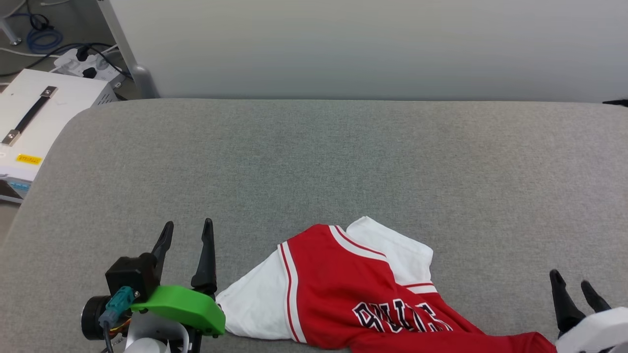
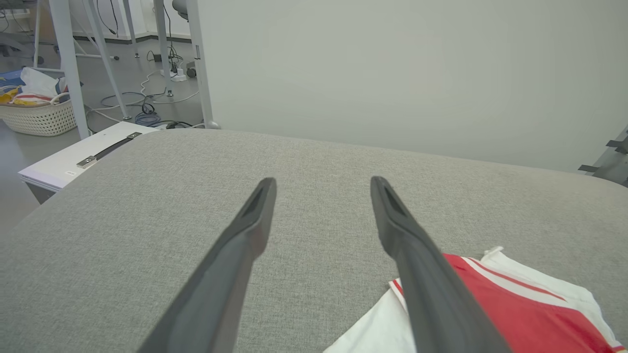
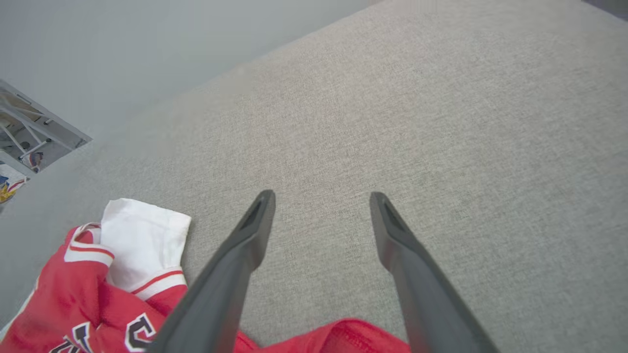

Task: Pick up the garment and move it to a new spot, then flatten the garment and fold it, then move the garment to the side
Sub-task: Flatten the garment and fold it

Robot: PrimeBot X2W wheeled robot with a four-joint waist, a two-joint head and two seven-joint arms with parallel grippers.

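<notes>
Grey fabric tabletop runs open ahead of both grippers to its far edge at the pale wall. Crumpled garment lies between them, just right of the left gripper and left of the right gripper; both stand spread wide, gripping nothing.

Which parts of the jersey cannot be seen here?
- Head view: the jersey, near part cut off by the bottom edge.
- Left wrist view: part of its front, behind a finger of the left gripper.
- Right wrist view: most lettering, cut off by the bottom edge.
</notes>
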